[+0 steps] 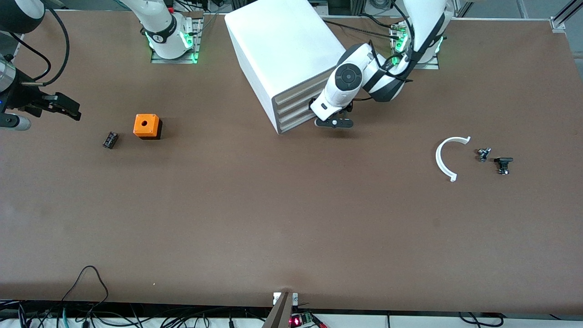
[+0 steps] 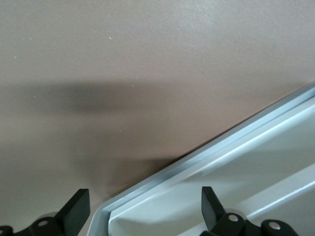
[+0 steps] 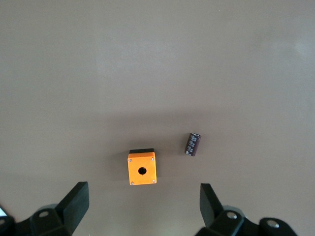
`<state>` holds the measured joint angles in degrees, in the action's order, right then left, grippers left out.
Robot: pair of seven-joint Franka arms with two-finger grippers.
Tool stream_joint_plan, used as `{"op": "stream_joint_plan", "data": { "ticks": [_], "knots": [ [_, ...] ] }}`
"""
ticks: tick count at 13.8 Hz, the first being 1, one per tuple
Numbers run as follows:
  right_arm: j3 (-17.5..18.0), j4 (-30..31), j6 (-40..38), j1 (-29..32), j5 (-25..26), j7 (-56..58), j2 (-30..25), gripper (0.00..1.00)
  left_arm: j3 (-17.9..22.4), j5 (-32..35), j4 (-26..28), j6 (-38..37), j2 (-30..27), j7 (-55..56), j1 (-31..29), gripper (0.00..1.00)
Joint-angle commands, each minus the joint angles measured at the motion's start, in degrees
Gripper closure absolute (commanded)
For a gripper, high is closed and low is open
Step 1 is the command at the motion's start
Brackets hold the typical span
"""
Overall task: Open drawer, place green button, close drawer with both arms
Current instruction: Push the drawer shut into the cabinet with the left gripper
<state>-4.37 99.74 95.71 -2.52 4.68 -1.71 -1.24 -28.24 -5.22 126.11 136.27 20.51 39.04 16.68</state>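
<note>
Four drawer fronts point(image 1: 296, 108) sit stacked and shut in the white cabinet point(image 1: 282, 45), which stands skewed against the tabletop's edge where my bases are. My left gripper point(image 1: 334, 122) hangs at the stack's lower corner toward my left arm's end, fingers spread wide with nothing between them. In the left wrist view that gripper point(image 2: 145, 206) straddles the cabinet's pale rim.

My right gripper point(image 1: 66, 108) waits, likewise spread and empty, by the tabletop's edge at my right arm's end, over the orange cube point(image 3: 142, 168) and a small black part point(image 3: 193, 144).

I take the button to be one of two small dark parts point(image 1: 483, 154) point(image 1: 503, 165) beside a white curved piece point(image 1: 448, 157), toward my left arm's end. I can't make out a green cap on either.

My worries:
- The fronts offer a thin lip, so my fingers may slip off or catch two drawers.
- With nothing bracing the cabinet, a pull could drag it bodily.
- My right arm is well apart from the button, and I might pick the wrong part.
</note>
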Motion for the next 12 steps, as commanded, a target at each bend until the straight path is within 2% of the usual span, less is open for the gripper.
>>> {"op": "stream_joint_plan", "data": {
  "ticks": [1,7,12],
  "knots": [
    [-0.4,1.6,0.9,0.1,-1.4,1.4,-1.5,0.00,-0.3,-0.6,1.2,-0.7,-2.6,-0.1,-0.6,0.00],
    [-0.5,6.0,3.7,0.1,-1.6,1.4,-4.4,0.00,-0.1,-0.4,0.8,-0.7,-3.2,-0.2,-1.1,0.00],
    [-0.9,6.8,3.9,0.1,-1.6,1.4,-4.7,0.00,0.6,0.2,-2.0,-0.7,-11.1,-0.1,-11.6,0.00]
  ]
}}
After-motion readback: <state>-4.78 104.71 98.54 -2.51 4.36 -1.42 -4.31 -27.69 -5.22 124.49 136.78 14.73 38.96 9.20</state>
